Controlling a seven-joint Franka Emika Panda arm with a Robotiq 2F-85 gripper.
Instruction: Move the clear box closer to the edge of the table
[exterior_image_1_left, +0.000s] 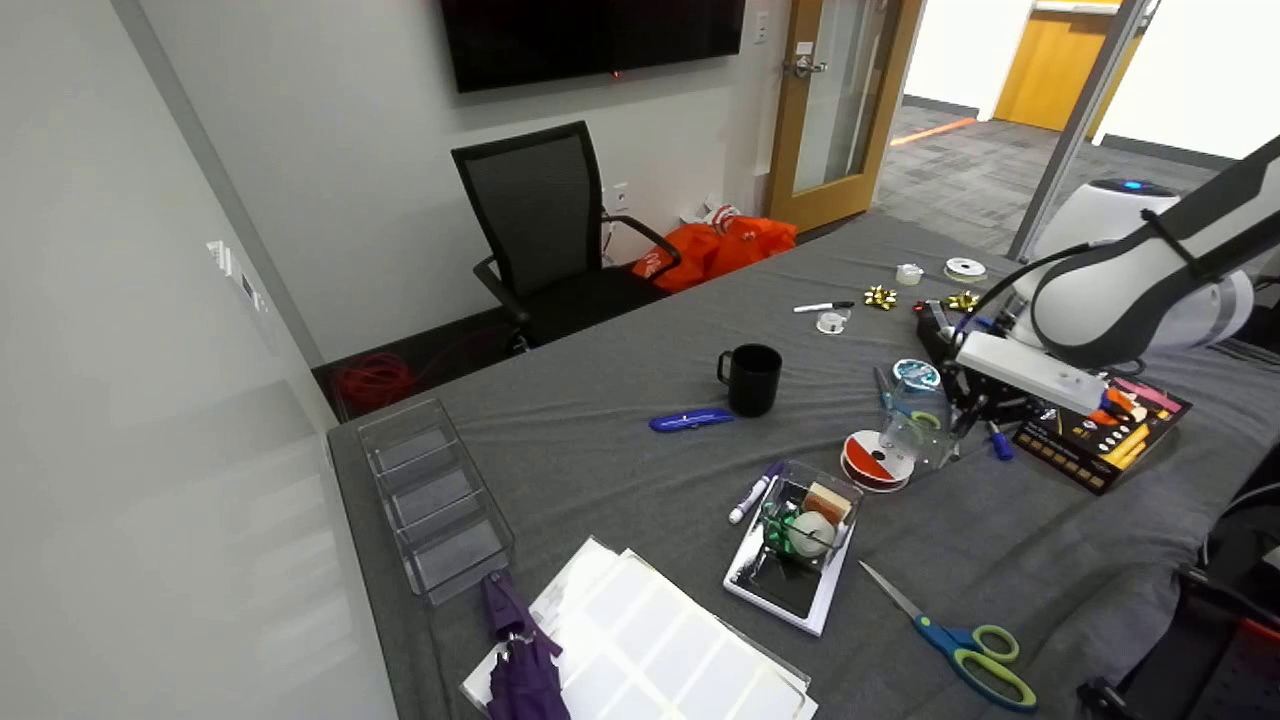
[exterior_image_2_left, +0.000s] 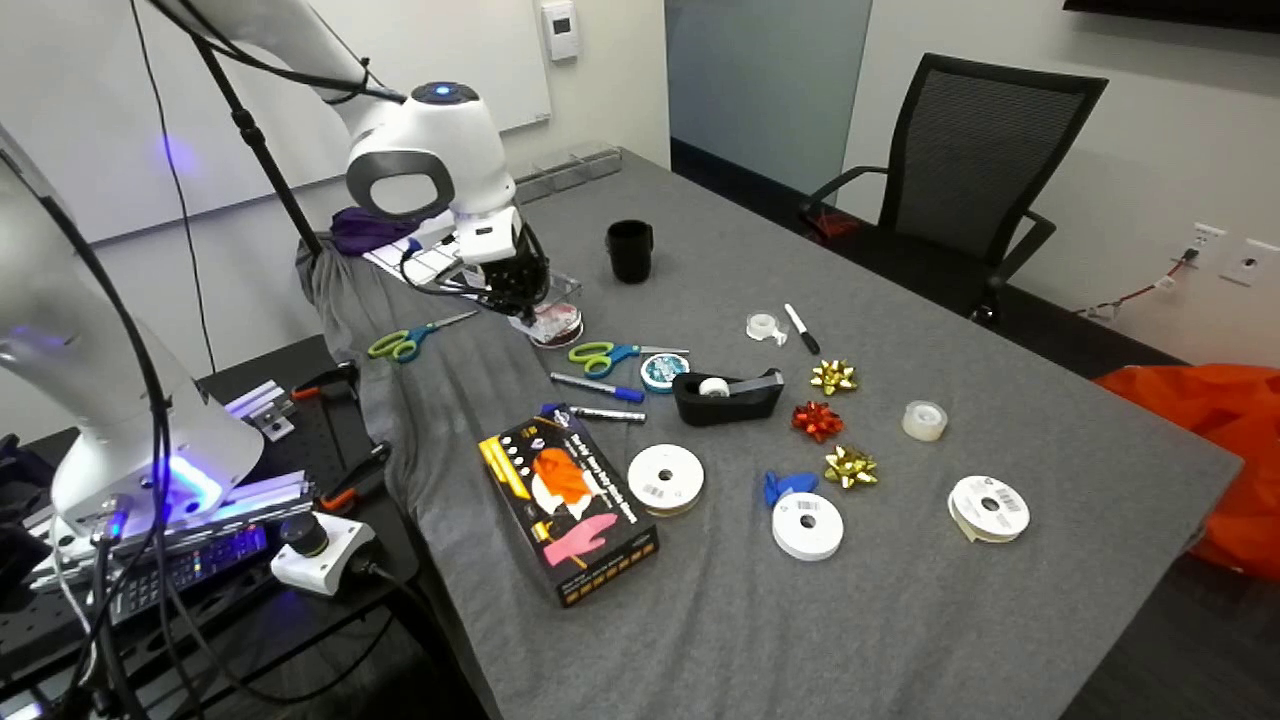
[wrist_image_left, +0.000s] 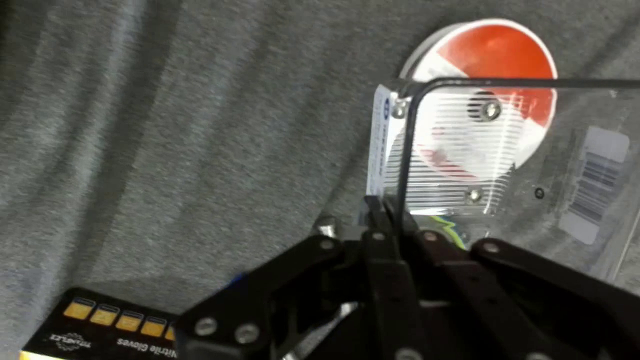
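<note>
End effector (wrist_image_left: 391, 210) clamped on a wall of the clear box (wrist_image_left: 545, 200)
Box over the red-and-white spool (wrist_image_left: 500, 52) on the desk (exterior_image_1_left: 600, 480), contact unclear; glossy plastic, probably light, stiff, slippery and crackable, best held by a side wall near the rim

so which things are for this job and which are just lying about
For the job: transparent rectangular plastic box; black gripper shut on it; grey cloth-covered table.
Lying about: black cylindrical mug; shiny red bow; black plastic tape dispenser.
</note>
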